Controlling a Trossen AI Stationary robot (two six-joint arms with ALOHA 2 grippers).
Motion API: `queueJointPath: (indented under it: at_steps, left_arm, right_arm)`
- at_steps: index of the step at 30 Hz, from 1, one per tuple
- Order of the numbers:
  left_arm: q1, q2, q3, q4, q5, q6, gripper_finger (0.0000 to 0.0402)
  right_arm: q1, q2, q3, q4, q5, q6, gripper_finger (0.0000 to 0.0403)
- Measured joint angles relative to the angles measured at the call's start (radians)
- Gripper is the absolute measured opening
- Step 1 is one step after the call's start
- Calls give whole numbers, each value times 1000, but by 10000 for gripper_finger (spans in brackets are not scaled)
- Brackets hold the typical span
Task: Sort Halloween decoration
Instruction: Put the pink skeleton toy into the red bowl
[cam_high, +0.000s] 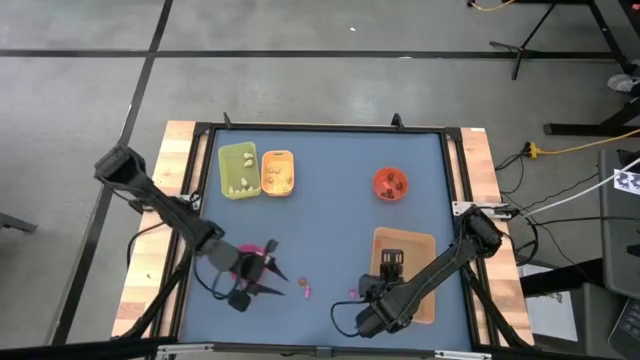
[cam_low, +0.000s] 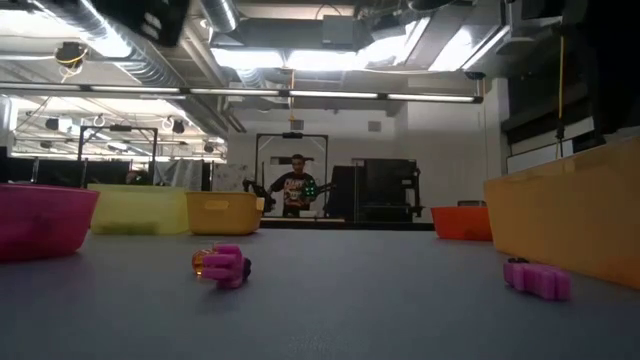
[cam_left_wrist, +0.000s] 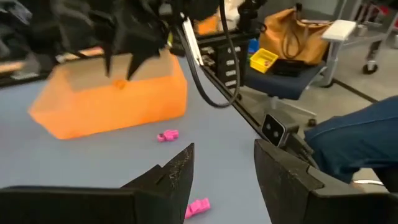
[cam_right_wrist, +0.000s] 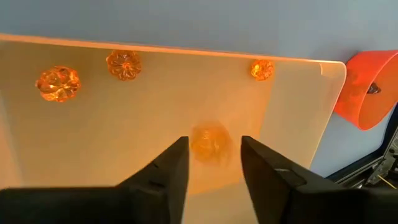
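Over tan tray: right gripper (cam_right_wrist: 210, 163) hovering, jaws parting — orange pumpkin (cam_right_wrist: 210, 142) dropping between them into tan tray (cam_right_wrist: 292, 112).
Tip: letting go fully before lifting.
L gripper: left gripper (cam_left_wrist: 219, 169) moving, open nr pink trinket (cam_left_wrist: 198, 207).

Two tiny magenta-pink trinkets (cam_high: 306, 291) lay on the blue table near the lower middle of the high view, a second pink piece (cam_high: 352, 291) to its right. In the low view, one pink trinket (cam_low: 226, 264) pressed against an orange-brown one (cam_low: 203, 262) at centre left. Three orange pumpkin-shaped trinkets (cam_right_wrist: 58, 83) rested in the tan tray; cream-white bits (cam_high: 240, 184) sat in the green tray at upper left.
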Motion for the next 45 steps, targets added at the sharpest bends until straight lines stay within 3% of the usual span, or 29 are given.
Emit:
queueJointPath:
  at_steps: [4, 10, 13, 18, 31, 45]
  left_arm:
    - [51, 107, 2, 98, 82, -28, 151]
    - [114, 254, 99, 90, 201, -58, 151]
    - [139, 325, 165, 39, 295, -35, 151]
    - [167, 430, 269, -104, 363, 47, 151]
    - [210, 538, 348, -212, 383, 105, 151]
    - [213, 538, 346, -276, 394, 366, 151]
  right_arm:
    - [0, 0, 0, 1, 0, 0, 195]
    - [0, 0, 0, 5, 0, -1, 242]
    - [0, 0, 0, 15, 0, -1, 253]
    - [0, 0, 0, 44, 0, -2, 257]
    - [0, 0, 1, 95, 1, -2, 257]
    - [1, 0, 1, 114, 1, -3, 257]
